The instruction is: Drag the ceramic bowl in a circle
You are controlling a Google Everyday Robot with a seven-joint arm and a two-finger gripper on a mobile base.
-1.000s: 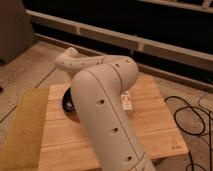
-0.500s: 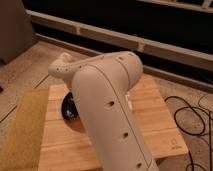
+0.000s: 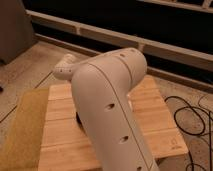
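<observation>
Gripper out of sight behind the big white arm (image 3: pixel 107 112) over the wooden bench's (image 3: pixel 160 125) middle, so its grip can't be told, with only a dark sliver of ceramic bowl (image 3: pixel 78 119) peeking at the arm's left edge.

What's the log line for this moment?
task: drag ceramic bowl in circle | arm: over wooden board, blocks view | hand: hidden behind arm | ceramic bowl: dark sliver at arm's left edge

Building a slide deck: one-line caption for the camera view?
Robot arm over wooden table hides the gripper; only a dark sliver of ceramic bowl shows.
</observation>
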